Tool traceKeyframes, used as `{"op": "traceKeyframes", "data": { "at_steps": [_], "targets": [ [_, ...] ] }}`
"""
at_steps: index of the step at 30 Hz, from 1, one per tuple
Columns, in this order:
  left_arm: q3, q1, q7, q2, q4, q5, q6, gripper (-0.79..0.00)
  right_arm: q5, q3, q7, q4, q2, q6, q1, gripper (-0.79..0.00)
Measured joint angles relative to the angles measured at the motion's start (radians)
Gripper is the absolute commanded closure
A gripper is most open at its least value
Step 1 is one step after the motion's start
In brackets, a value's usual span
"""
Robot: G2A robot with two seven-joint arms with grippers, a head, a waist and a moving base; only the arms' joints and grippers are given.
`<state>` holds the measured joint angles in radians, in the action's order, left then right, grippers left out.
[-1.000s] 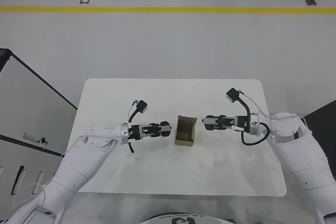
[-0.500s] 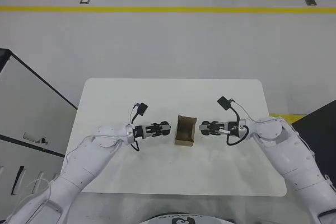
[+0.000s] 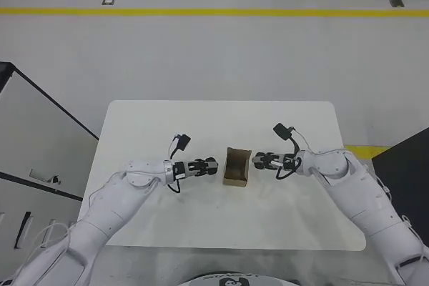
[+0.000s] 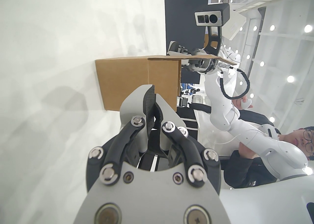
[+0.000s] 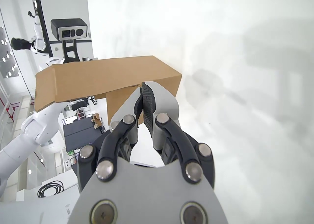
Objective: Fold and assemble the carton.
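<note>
Left gripper (image 4: 152, 98): fingers pressed together, nothing between them. Tip just beside one wall of the carton (image 4: 137, 80), with a slight gap in the top view.
Right gripper (image 5: 144, 94): pads also closed on each other, empty. Tip at the opposite wall, apparently touching it, under a flap that splays outward.
Why closed (judgement): shut fingers make a blunt pusher. One on each side would brace the box against sliding.
Carton: standing mid-table between the two grippers, mouth up, flaps still unfolded.
Table (image 3: 200, 121): white, bearing the carton.
Stage (judgement): body erected, flap closing not yet done.
</note>
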<state>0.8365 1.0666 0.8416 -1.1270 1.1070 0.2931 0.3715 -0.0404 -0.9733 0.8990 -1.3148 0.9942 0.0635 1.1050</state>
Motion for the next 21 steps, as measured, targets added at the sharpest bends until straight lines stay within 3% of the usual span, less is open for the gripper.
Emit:
{"op": "traceKeyframes", "data": {
  "at_steps": [13,21],
  "targets": [
    [-0.003,-0.015,0.052,-0.015,-0.048,0.03,0.006,0.0,-0.045,0.067,0.008,0.096,0.042,0.074,-0.083,0.0],
    [0.024,-0.005,0.096,-0.017,-0.037,0.102,0.025,0.0,-0.058,0.046,0.028,0.118,0.041,0.091,-0.084,0.0]
  ]
}}
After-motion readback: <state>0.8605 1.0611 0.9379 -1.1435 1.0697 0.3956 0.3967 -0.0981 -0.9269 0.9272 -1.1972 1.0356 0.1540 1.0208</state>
